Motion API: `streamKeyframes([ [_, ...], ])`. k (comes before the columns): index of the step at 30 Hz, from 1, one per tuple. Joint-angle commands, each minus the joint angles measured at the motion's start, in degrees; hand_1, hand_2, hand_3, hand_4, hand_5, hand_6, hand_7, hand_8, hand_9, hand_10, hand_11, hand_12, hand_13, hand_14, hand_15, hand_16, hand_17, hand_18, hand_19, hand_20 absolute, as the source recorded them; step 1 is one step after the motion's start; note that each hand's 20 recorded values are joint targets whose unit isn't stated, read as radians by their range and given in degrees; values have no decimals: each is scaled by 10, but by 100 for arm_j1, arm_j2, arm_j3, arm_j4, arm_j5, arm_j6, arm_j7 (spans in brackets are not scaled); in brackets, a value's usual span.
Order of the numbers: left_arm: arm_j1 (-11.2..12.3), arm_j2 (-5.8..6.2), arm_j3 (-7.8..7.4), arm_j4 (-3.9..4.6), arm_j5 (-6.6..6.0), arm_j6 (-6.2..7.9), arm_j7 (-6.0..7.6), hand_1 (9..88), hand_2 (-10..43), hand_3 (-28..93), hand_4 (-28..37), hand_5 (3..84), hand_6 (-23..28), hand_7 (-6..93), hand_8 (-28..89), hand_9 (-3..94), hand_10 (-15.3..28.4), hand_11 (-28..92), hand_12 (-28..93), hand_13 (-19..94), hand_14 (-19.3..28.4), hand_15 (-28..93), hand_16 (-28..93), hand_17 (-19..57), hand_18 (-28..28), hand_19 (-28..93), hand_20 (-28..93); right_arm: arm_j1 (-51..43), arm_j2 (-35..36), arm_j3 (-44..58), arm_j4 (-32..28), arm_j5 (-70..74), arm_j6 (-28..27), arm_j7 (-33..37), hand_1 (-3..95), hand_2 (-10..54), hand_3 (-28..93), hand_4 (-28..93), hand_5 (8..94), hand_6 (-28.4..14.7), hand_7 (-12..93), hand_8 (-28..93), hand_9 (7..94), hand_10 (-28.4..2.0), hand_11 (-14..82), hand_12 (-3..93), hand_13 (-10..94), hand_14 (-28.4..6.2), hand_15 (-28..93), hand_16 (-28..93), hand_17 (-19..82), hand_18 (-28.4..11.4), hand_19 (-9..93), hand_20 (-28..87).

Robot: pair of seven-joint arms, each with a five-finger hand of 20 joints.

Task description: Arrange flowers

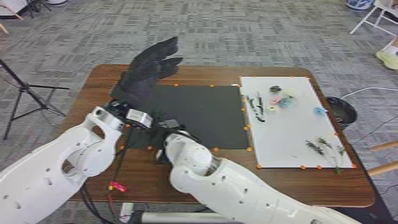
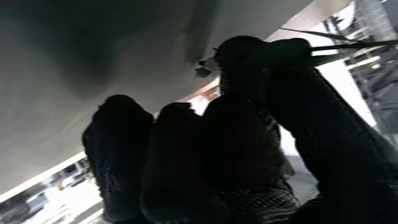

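**At the fingertips of the black-gloved right hand (image 1: pixel 158 134), pinching a slender dark stem with narrow leaves (image 2: pixel 355 46)**

Between thumb and finger of the right hand (image 2: pixel 244 95), gripping the stem near their tips, with leaves reaching out past them. Cannot make out the gripped part, covered by the glove, nor the far end, cut off at the edge of the wrist view. Just beside those tips, can see a small pale scrap (image 2: pixel 204 69), too dark to identify. In the head view, can see little of the right hand behind its white wrist, over the near left of a black rectangular mat (image 1: pixel 200 110).

Ahead and left of the right hand, holding the black-gloved left hand (image 1: pixel 142 75) raised, fingers extended.

Well to the right of both hands, on a white rectangular board (image 1: pixel 289 130), can see small pink and blue blooms (image 1: pixel 284 101) and thin green sprigs (image 1: pixel 317 148); cannot tell their kinds.
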Motion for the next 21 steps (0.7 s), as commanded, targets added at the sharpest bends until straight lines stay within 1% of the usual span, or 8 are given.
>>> streamKeyframes([
  [1,53,-71,-77,-27,-10,-69,23,284,-55,655,-254,230,17,168,-81,172,96,136,192,159,126,239,63,-106,192,361,123,46,-5,44,121,-85,180,151,385,-7,824,-84,727,13,570,265,911,-55,646,497,881,-56,798,379,649,-167,932,738],
  [8,70,-73,-84,-34,-12,-53,58,284,-55,656,-253,230,17,168,-81,172,96,137,192,159,127,239,63,-106,192,361,123,-22,18,-49,-132,-107,105,-80,385,-11,826,-84,730,12,568,267,912,-55,646,497,881,-56,797,379,649,-167,932,738],
  [12,86,-52,-93,-63,-17,-38,116,285,-55,655,-254,230,17,167,-82,172,96,136,191,159,127,239,64,-106,192,361,123,19,62,-163,-248,-65,199,-166,386,-11,826,-86,730,13,567,270,912,-55,645,498,881,-56,797,380,648,-168,932,739],
  [13,100,-67,-112,-61,-14,-53,91,285,-55,655,-254,230,17,167,-81,172,96,136,192,159,126,239,64,-106,192,361,123,3,68,-162,-262,-103,178,-168,386,-11,826,-87,730,13,566,271,912,-55,645,498,881,-56,797,380,648,-167,932,739],
  [14,63,-68,-84,-50,-14,-51,98,285,-55,655,-254,230,16,168,-81,172,96,137,192,159,126,240,64,-106,192,361,122,14,69,-170,-254,-91,187,-155,387,-11,825,-88,730,13,566,271,913,-55,645,498,881,-56,797,380,648,-168,932,739],
  [18,58,-88,-74,-40,-8,-68,91,285,-55,656,-254,230,16,167,-81,173,96,136,191,159,126,239,64,-106,192,361,122,-2,45,-98,-153,-96,-3,-57,389,-8,823,-94,727,15,565,270,911,-54,645,500,880,-55,797,380,648,-167,932,739],
  [20,70,-88,-89,-41,-9,-85,76,284,-54,655,-254,230,16,168,-81,173,96,136,191,159,127,238,64,-106,192,361,122,-8,61,-19,-121,-15,-231,-54,388,-6,820,-94,727,16,562,254,910,-55,640,499,877,-55,796,383,646,-166,932,737],
  [21,86,-89,-104,-42,-11,-89,65,284,-54,655,-254,230,16,169,-81,172,96,136,191,159,126,238,64,-106,192,361,122,-14,70,-25,-85,-29,-201,-40,391,-8,813,-102,731,21,545,228,905,-56,635,499,870,-58,794,385,640,-167,932,735],
])
